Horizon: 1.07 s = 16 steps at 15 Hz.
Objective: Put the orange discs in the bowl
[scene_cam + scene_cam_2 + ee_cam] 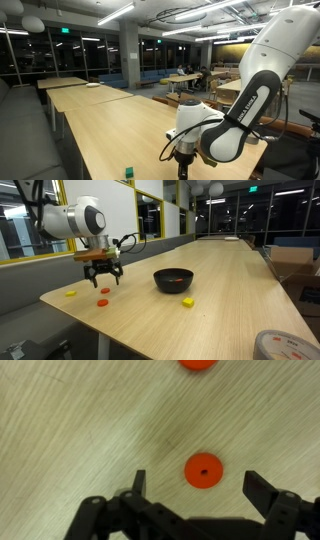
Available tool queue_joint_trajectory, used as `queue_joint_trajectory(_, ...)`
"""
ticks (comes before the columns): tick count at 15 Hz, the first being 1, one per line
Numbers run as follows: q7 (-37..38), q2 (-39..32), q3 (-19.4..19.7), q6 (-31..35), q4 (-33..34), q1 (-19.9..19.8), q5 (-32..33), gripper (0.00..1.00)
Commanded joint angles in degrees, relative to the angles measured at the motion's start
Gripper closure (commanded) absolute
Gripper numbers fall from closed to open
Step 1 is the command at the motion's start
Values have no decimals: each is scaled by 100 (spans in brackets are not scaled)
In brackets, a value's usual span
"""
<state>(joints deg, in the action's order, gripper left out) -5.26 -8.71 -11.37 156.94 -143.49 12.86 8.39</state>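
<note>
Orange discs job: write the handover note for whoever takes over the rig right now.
Pincer: open, empty, above the table.
Orange disc: flat on the table, lined up between the pincer's fingers in the wrist view, not gripped.
Second orange disc: on the table, at the top edge of the wrist view.
Bowl: upright on the table, apart from the pincer; an orange-red piece can be seen inside.
Done: the pincer is lined up over a disc.
Left: lower, close on that disc, carry it to the bowl, then fetch the second one.
</note>
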Motion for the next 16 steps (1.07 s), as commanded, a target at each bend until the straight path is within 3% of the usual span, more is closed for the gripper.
queue_joint_trajectory(1, 190, -22, -20, 209, -68, 55, 88, 0)
queue_joint_trajectory(11, 214, -269, 1, 281, 23, 103, 96, 0)
queue_joint_trajectory(12, 210, -259, 10, 301, 15, 100, 107, 20)
queue_joint_trajectory(16, 186, -257, 19, 331, 26, 93, 117, 49)
